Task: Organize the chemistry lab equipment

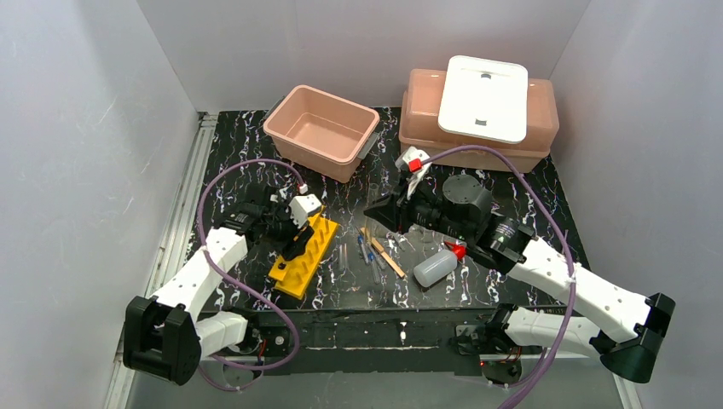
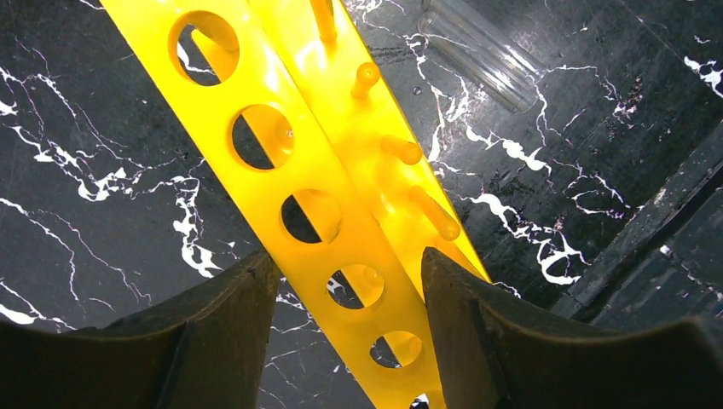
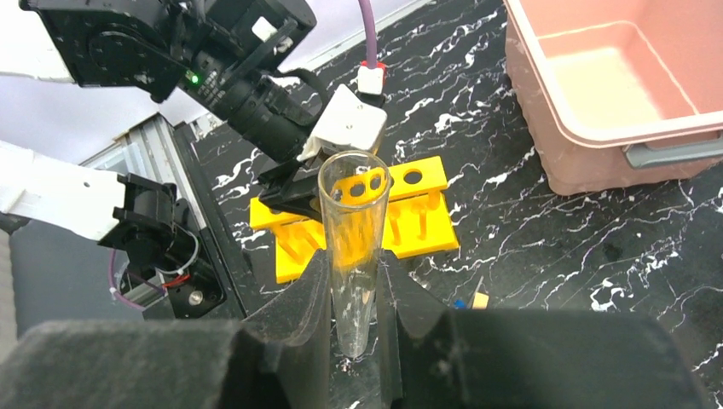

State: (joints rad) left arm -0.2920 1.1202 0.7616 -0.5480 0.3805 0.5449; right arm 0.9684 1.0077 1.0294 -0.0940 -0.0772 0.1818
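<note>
My left pincer (image 2: pixel 345 273) part-closed across yellow rack (image 2: pixel 315 196), fingers against both edges of holed strip near one end. Rack looks rigid, light, glossy plastic, pegs beside round holes; may skid on marbled worktop (image 2: pixel 102 170). My right pincer (image 3: pixel 354 285) clamped low on glass tube (image 3: pixel 352 226), upright, mouth above fingers, rack beyond. Tube thin, smooth, likely slippery and fragile; gentle squeeze.

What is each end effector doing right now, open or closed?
Left end effector: part open, astride the yellow rack.
Right end effector: closed on a glass tube.
</note>
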